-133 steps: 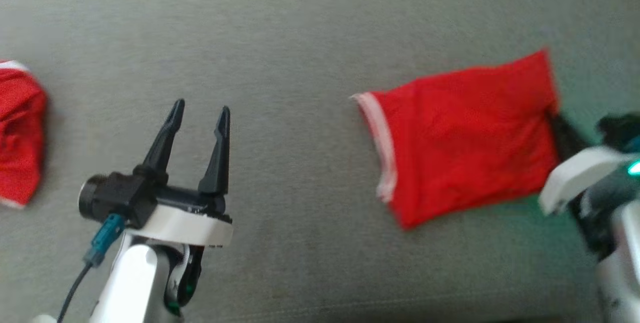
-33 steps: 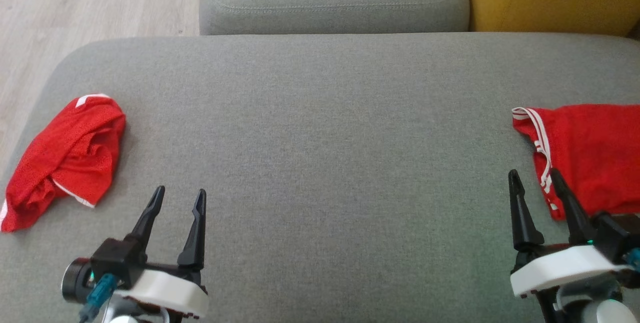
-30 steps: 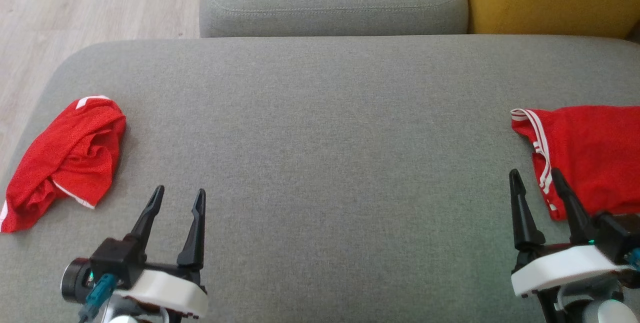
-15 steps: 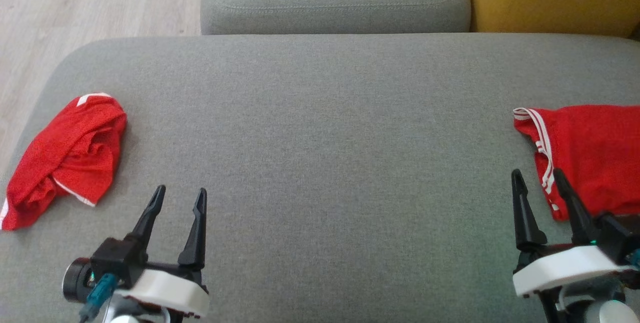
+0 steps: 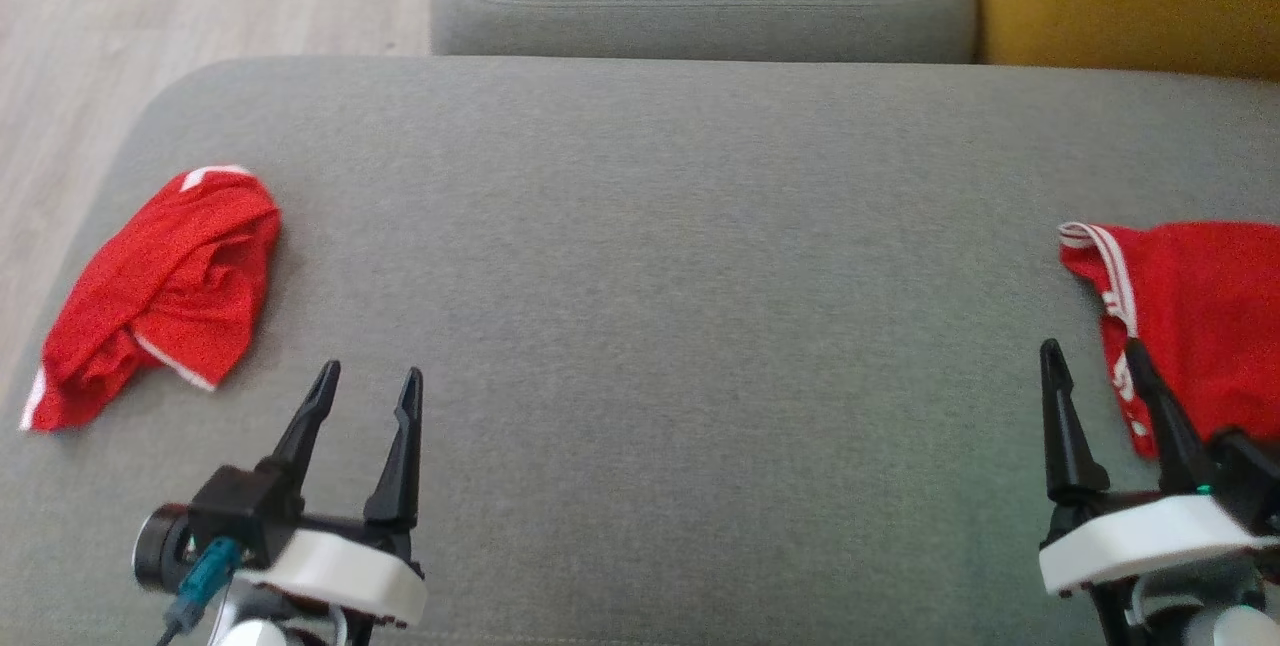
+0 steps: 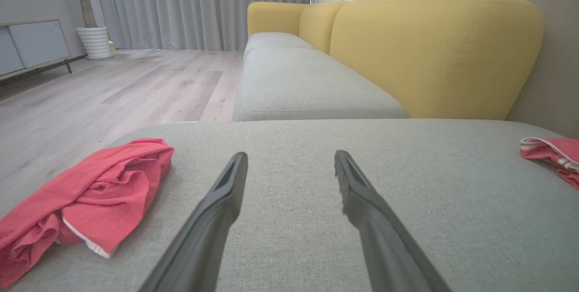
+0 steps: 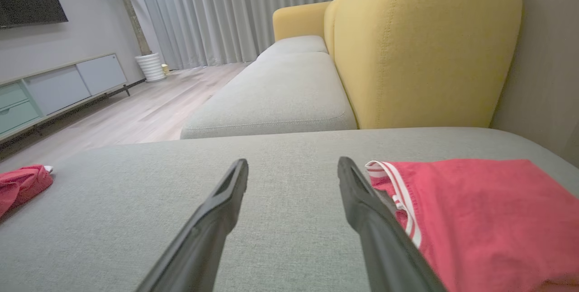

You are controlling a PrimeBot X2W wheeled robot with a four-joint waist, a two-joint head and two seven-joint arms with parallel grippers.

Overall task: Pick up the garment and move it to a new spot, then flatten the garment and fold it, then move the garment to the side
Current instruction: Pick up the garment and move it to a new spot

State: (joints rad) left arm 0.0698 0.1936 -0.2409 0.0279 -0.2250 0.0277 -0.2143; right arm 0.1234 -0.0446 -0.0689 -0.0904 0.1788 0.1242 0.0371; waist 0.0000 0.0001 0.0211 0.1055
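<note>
On my feed, the left claw point(image 5: 371, 371) and right claw point(image 5: 1089, 346) share one build: two long matte-black fingers point(image 5: 395, 456) tapering to points, seated on a black base block point(image 5: 250, 511) above a rounded white collar point(image 5: 340, 576). The left wrist carries a black cylindrical camera housing point(image 5: 160, 551) with a teal connector point(image 5: 205, 576) and dark cable point(image 5: 168, 628). I note a green indicator light point(image 5: 1205, 489) on the right wrist.

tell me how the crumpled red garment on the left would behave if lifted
Probably floppy: the crumpled red garment lies in soft folds, so it should drape and unfurl. Its thin, plain fabric looks light. Pushed, it may bunch on the grey cushion.
</note>
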